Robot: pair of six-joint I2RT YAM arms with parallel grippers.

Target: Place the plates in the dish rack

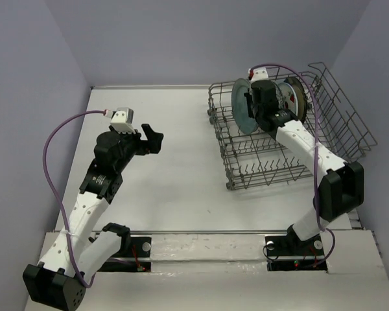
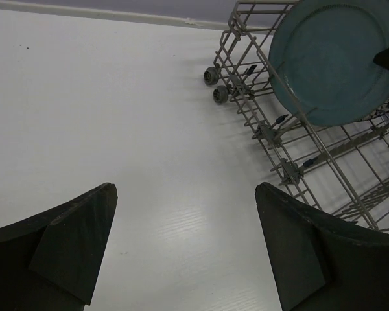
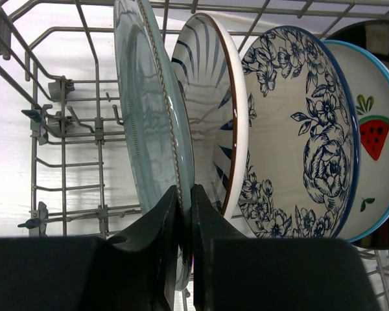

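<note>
**No legible writing**

No word, number, brand or label can be read in any view. The floral plate (image 3: pixel 292 129), striped plate (image 3: pixel 207 84) and fruit-painted plate (image 3: pixel 376 142) bear only decoration; the teal plate (image 3: pixel 149 116) is plain.

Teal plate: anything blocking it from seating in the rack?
Nothing visible does. The right hand pinches the teal plate by its rim, upright inside the rack. The striped plate stands beside it, not under it.

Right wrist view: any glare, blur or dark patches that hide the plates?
Right wrist: teal plate, striped plate and floral plate are sharp, no glare; the right gripper is a near-black mass; behind the strawberry plate it is too dark to read. Left wrist: left gripper likewise dark.
</note>
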